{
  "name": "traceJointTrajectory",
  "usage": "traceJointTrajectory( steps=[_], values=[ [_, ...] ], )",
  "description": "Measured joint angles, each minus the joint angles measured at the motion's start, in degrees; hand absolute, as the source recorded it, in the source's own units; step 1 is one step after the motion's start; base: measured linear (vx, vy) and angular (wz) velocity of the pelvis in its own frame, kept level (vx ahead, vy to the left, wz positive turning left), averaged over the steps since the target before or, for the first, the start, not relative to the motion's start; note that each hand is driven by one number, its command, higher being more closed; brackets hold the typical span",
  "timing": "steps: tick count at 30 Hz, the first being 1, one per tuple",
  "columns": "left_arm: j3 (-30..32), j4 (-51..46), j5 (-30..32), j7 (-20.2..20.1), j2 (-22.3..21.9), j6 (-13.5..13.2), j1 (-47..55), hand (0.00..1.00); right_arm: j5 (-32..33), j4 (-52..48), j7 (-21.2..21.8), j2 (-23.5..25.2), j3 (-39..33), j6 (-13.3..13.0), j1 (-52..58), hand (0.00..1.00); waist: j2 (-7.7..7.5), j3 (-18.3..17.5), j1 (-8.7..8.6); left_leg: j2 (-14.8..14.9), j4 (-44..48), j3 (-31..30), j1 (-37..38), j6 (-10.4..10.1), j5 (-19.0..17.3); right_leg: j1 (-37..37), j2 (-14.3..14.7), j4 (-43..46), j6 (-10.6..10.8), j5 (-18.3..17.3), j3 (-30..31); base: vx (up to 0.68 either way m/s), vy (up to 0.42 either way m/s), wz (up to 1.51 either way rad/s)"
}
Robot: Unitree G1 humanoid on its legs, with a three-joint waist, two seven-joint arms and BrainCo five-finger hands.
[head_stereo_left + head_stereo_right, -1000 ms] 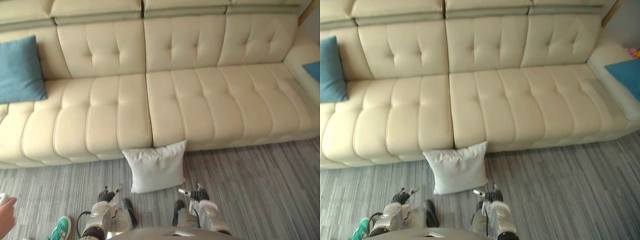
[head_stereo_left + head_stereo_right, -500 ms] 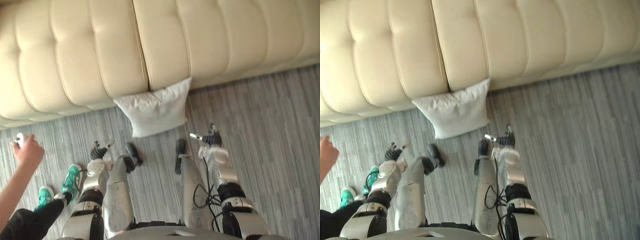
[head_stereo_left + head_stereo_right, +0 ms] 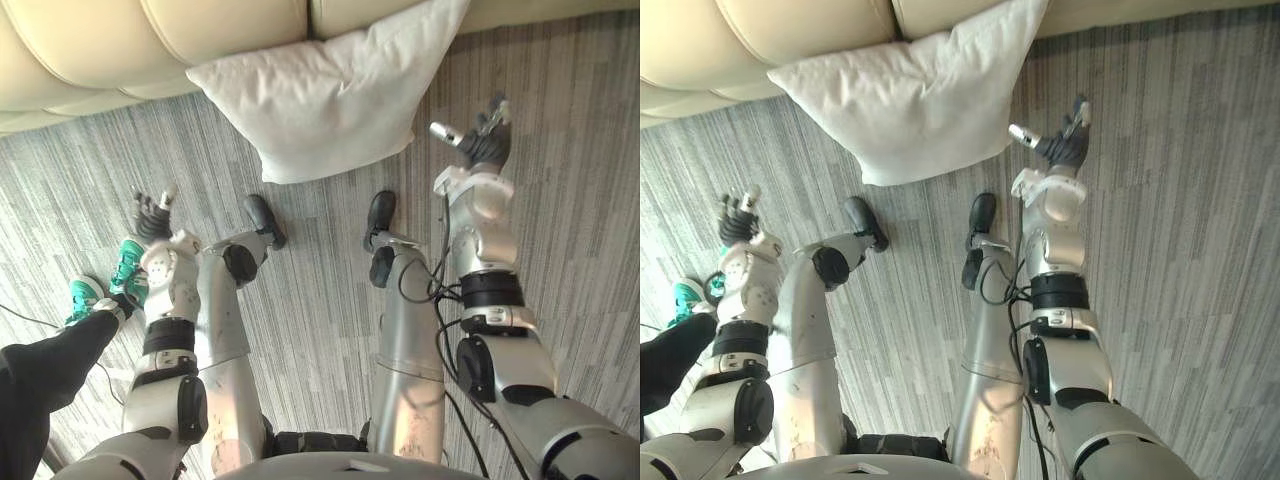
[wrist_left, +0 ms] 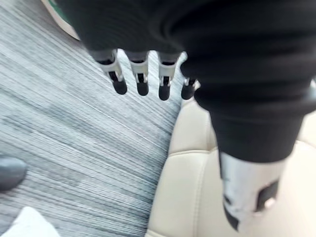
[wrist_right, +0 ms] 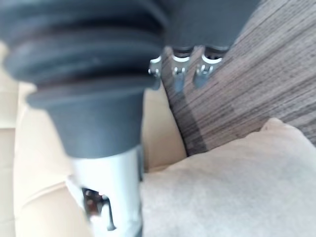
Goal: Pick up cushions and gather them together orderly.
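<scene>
A white square cushion (image 3: 325, 95) lies on the grey carpet, its upper edge leaning against the front of the cream sofa (image 3: 150, 35). My right hand (image 3: 484, 143) hovers just right of the cushion's lower right corner, open and holding nothing. In the right wrist view its fingers (image 5: 187, 74) are straight above the carpet, with the cushion (image 5: 237, 187) close beside them. My left hand (image 3: 151, 214) is open over the carpet, well left of and below the cushion. Its fingers (image 4: 140, 81) are straight and empty, near the sofa's base (image 4: 190, 168).
A person's dark trouser leg (image 3: 45, 365) and teal shoes (image 3: 122, 270) stand on the striped carpet (image 3: 580, 200) at the lower left, close to my left arm. The sofa's front edge runs along the top.
The camera has tipped down and moved closer, so the sofa's back and most of its seat have left the picture. Both hands have spread apart to either side of the cushion. The person's hand is gone from sight.
</scene>
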Motion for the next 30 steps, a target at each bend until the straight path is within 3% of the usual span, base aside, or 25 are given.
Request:
traceJointTrajectory(
  steps=[9,10,11,12,17,22,30],
  values=[
    [-8.68,-5.95,1.47,1.13,3.51,-0.25,-10.72,0.0,-1.9,-0.68,-0.2,-0.83,11.34,0.17,-12.02,0.0,0.01,0.01,-0.13,1.07,4.65,-1.59,-10.7,0.74,0.69,-11.09,-0.1,6.31,0.07,-0.48,0.16,-0.07,-0.022,0.07],
    [-9.46,-5.97,2.63,1.26,3.47,-0.13,-11.84,0.0,-2.71,-1.07,-0.93,-0.01,12.25,0.34,-13.31,1.0,0.01,0.02,-0.16,1.22,4.86,-1.62,-11.3,0.69,0.78,-11.68,-0.01,6.46,0.01,-0.43,0.14,-0.05,0.003,0.0],
    [-10.05,-5.98,3.63,1.65,3.45,0.0,-12.54,0.0,-3.8,-1.22,-1.69,1.04,12.54,0.46,-13.94,1.0,0.01,0.02,-0.23,1.41,5.1,-1.65,-11.64,0.56,0.86,-12.03,0.07,6.63,-0.16,-0.31,0.12,-0.05,0.009,-0.03],
    [-11.5,-6.14,5.44,2.44,3.41,0.33,-13.98,1.0,-5.29,-1.96,-2.83,2.29,12.91,0.59,-14.15,1.0,0.01,0.01,-0.34,1.57,5.48,-1.66,-12.08,0.56,0.82,-12.58,0.14,6.97,-0.16,-0.33,0.2,-0.05,0.013,-0.04],
    [-16.5,-10.61,13.73,6.15,2.95,1.36,-19.05,1.0,-8.1,-4.63,-5.38,6.14,14.48,0.59,-15.38,1.0,0.01,0.01,-1.4,1.94,5.71,-2.01,-14.0,0.7,0.75,-14.35,0.7,6.94,-0.14,-0.3,0.01,-0.06,0.016,-0.04],
    [-16.6,-11.77,14.77,8.96,0.55,1.72,-20.26,1.0,-7.88,-5.55,-6.44,9.95,14.87,0.48,-16.53,1.0,0.01,0.01,-2.35,2.55,5.53,-2.09,-14.46,0.71,1.24,-15.04,1.38,6.83,-0.76,0.11,-0.1,-0.06,0.007,-0.06],
    [-15.85,-12.78,14.79,11.54,0.0,2.5,-20.1,1.0,-4.42,-6.72,-6.56,10.7,15.57,0.03,-16.36,1.0,0.0,0.0,-2.9,2.92,3.85,-3.01,-14.35,-0.32,2.72,-14.85,2.35,5.92,-1.49,0.57,-1.21,-0.06,-0.011,-0.02]
  ],
)
